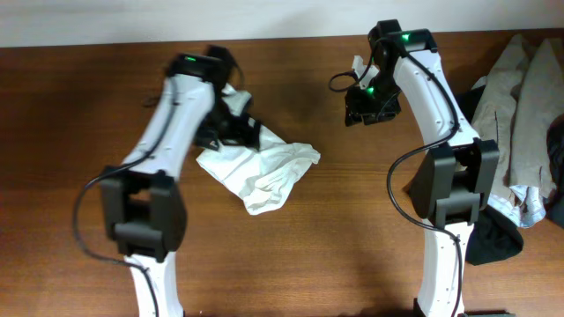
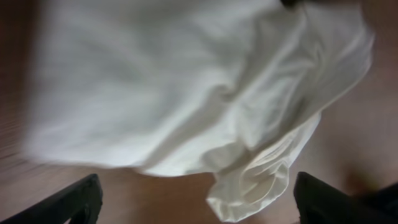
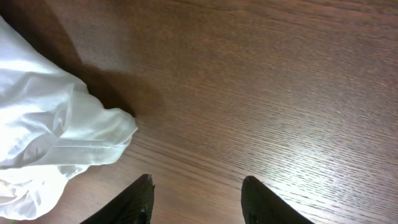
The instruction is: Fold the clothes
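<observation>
The white T-shirt (image 1: 262, 170) lies crumpled in a heap on the brown wooden table (image 1: 335, 238), left of centre. No logo or print shows. My left gripper (image 1: 231, 130) hovers at the shirt's far left edge. In the left wrist view the shirt (image 2: 186, 87) fills most of the frame, and the left gripper (image 2: 196, 180) has its fingers wide apart with nothing between them. My right gripper (image 1: 366, 106) is open and empty over bare wood, right of the shirt. In the right wrist view (image 3: 198, 183) a bunched edge of the shirt (image 3: 56, 137) lies to its left.
A beige-grey garment (image 1: 520, 106) lies at the table's right edge, beside the right arm. A black garment (image 1: 493, 242) sits below it near the right arm's base. The table's far edge meets a pale wall (image 1: 176, 18).
</observation>
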{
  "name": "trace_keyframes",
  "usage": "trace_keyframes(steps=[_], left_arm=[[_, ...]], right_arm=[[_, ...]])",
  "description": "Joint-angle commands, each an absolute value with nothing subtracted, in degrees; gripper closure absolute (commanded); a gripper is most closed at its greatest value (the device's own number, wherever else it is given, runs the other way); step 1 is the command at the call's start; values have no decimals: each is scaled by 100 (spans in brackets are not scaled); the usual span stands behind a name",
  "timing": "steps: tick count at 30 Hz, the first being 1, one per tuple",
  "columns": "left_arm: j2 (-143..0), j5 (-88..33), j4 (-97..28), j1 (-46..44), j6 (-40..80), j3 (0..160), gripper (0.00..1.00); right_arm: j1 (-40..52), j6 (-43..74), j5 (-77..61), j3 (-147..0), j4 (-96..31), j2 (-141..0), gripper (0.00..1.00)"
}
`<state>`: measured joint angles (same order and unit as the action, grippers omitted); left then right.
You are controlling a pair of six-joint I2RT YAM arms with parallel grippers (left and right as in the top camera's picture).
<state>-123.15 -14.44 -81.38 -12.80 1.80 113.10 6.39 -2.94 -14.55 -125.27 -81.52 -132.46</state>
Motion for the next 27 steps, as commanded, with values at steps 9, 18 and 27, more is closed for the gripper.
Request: trace_keyframes(steps=[9,18,27], left_arm=[[-12223,-1686,-5242,-585,1072,8617,1],[-12210,-296,-4646,993,923,9800,100],[-12215,-1439,-4604,1234,917,10971,1]], right_arm=[[558,-270,-1409,-12621,-8189,-13065,50],[558,-270,-1409,-12621,-8254,-13065,50],[558,-268,-1413,-12621,-8298,-13065,50]])
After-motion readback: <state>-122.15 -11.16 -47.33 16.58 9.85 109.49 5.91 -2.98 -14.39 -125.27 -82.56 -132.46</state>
